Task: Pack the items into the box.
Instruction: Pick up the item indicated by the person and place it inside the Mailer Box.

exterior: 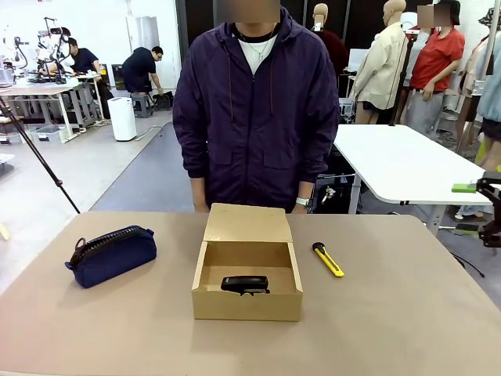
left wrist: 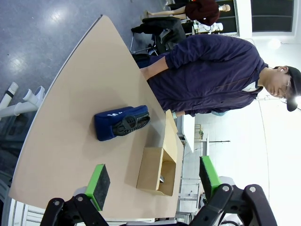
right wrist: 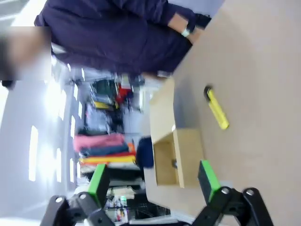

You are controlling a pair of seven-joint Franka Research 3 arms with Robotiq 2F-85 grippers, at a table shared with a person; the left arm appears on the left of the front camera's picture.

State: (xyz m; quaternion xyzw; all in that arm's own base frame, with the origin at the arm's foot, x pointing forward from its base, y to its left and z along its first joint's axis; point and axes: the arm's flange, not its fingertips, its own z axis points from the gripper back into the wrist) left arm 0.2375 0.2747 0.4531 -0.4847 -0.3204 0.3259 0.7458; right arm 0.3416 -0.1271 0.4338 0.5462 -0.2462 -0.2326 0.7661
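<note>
Both left claw (left wrist: 151, 165) and right claw (right wrist: 152, 165) stand wide apart, empty.

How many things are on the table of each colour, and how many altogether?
Blue: 1, the pouch
Brown: 1, the box
Black: 1, the stapler inside the box
Yellow and black: 1, the utility knife
Total: 4
</note>
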